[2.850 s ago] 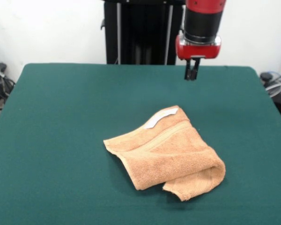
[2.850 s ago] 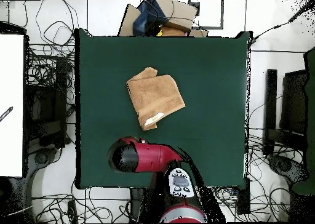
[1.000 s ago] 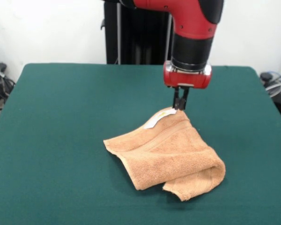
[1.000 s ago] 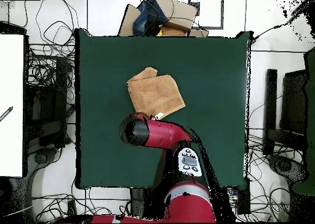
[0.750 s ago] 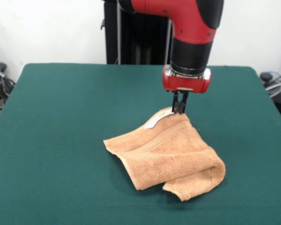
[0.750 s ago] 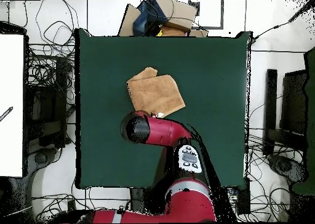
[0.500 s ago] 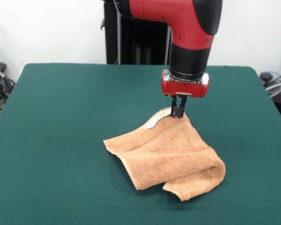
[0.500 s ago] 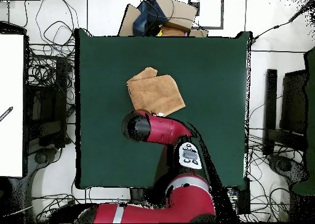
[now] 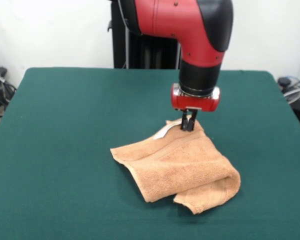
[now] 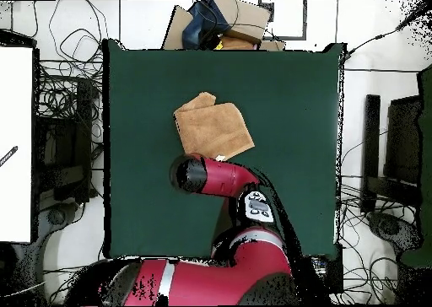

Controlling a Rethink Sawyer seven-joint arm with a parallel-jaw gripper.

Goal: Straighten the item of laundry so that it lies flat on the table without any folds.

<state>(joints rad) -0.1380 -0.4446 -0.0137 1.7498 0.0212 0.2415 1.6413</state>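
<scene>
Tan terry hand towel (image 9: 180,165) lies folded over itself right of centre in the front view, on the dark green felt table (image 9: 65,125), a rolled fold at its lower right and a small white tag (image 9: 166,131) at its upper edge. Directly above that upper corner, the red and black arm's gripper (image 9: 188,123) has its narrow fingers drawn close together at the cloth; whether they actually pinch the corner cannot be told. Judging by the layers, unfolding has hardly begun: the whole doubled section remains to be spread flat.
</scene>
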